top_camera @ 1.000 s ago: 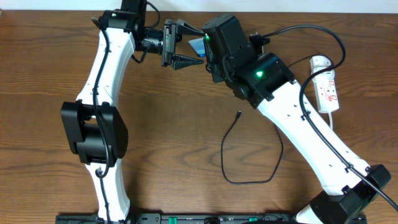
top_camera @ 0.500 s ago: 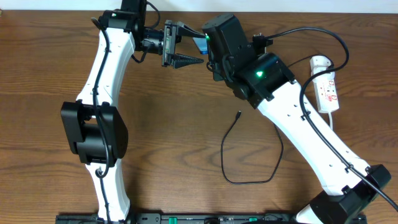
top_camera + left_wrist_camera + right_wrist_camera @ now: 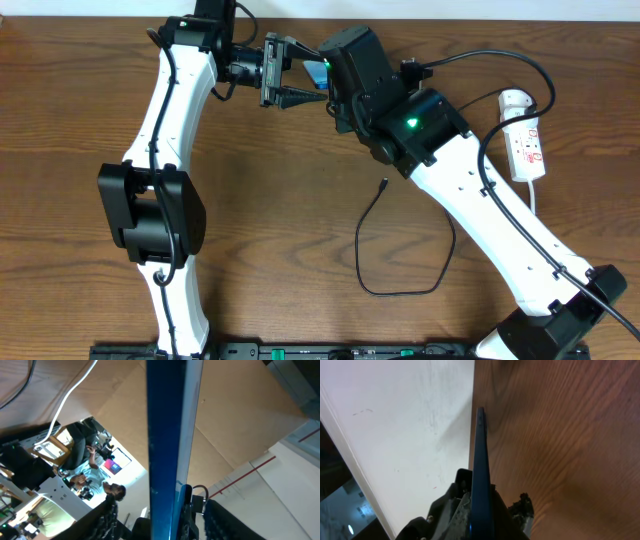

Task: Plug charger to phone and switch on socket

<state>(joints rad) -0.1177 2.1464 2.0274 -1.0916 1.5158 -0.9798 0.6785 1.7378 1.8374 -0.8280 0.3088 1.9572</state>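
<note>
Phone [image 3: 317, 70] on edge, mostly hidden by right arm [image 3: 480, 200].
Clamped in right tool [image 3: 479, 502], between parted fingers [image 3: 220, 522] of left tool [image 3: 162, 517].

Phone [image 3: 317, 71] shows between the arms; charger [image 3: 358, 250] lies looped on the table [image 3: 60, 200].

My setting: a lab. Wood-grain table [image 3: 70, 150], white wall [image 3: 405, 420], people [image 3: 92, 457] seated among equipment-laden benches [image 3: 50, 497] beyond.

3 cams: 1 overhead, 2 wrist.
Overhead: straight down, far, whole counter [image 3: 80, 200]. L wrist: v. close, facing off counter into room. R wrist: v. close, along counter toward wall. Shared by all: phone [image 3: 316, 72], edge-on in both wrist views.
</note>
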